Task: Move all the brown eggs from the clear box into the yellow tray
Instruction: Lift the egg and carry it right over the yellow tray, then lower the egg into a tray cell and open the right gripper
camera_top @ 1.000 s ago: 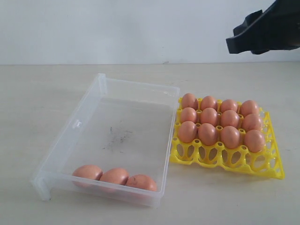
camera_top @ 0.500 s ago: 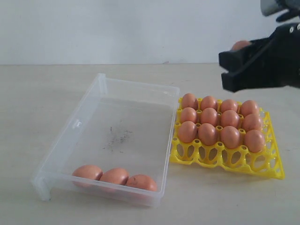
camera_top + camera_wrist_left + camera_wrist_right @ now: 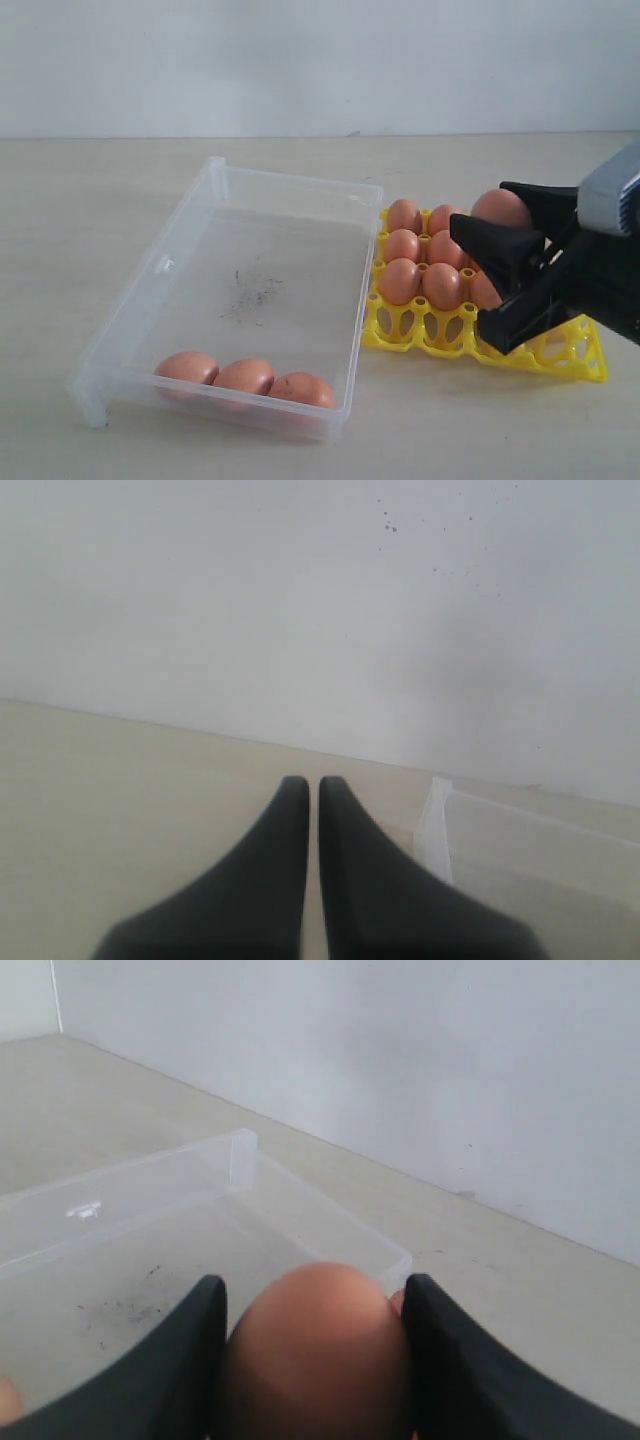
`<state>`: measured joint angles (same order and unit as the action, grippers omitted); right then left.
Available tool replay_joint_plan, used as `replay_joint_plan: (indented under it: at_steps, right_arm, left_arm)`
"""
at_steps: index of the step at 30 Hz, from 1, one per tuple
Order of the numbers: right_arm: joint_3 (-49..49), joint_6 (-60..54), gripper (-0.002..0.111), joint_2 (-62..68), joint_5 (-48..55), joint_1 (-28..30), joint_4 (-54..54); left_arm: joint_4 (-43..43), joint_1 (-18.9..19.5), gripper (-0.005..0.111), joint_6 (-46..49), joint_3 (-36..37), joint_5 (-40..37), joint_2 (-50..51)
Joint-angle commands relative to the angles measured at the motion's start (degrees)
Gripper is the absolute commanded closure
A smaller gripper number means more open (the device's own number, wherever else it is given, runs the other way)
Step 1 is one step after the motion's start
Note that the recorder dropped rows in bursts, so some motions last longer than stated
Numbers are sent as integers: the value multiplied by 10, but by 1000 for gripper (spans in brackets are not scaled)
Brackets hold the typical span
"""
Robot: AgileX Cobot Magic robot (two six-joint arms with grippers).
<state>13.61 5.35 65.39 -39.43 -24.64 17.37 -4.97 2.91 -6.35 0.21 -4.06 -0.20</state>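
My right gripper (image 3: 480, 207) is shut on one of the brown eggs (image 3: 505, 208) and hangs well above the right part of the yellow tray (image 3: 440, 337). The right wrist view shows that egg (image 3: 320, 1350) filling the space between the two black fingers of the right gripper (image 3: 315, 1283). Several brown eggs (image 3: 400, 282) sit in the tray's back rows; its front-row cups show bare. Three brown eggs (image 3: 245, 376) lie along the near wall of the clear box (image 3: 290, 184). My left gripper (image 3: 312, 781) is shut on nothing above bare table, beside a corner of the box (image 3: 440, 830).
The box and the tray sit side by side on a pale tabletop (image 3: 90, 200), with a white wall behind. Dark scuffs mark the box floor (image 3: 252, 290). The right arm hides the tray's right-hand eggs in the exterior view.
My right gripper, holding the egg, has come down from the upper right corner but is still well above the yellow tray. The box, the tray and the other eggs have not moved.
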Motion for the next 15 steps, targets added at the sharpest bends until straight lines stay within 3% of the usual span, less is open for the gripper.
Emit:
replay_joint_plan:
  at_steps: [1, 10, 15]
  right_arm:
    - [-23, -47, 108, 52, -103, 2, -27]
    - [-21, -80, 108, 238, -295, 2, -34]
    - [-9, -97, 108, 332, -305, 2, -65]
  left_arm:
    - [0, -2, 103, -1, -2, 1, 2]
    - [0, -2, 103, -1, -2, 1, 2]
    - [0, -2, 103, -1, -2, 1, 2]
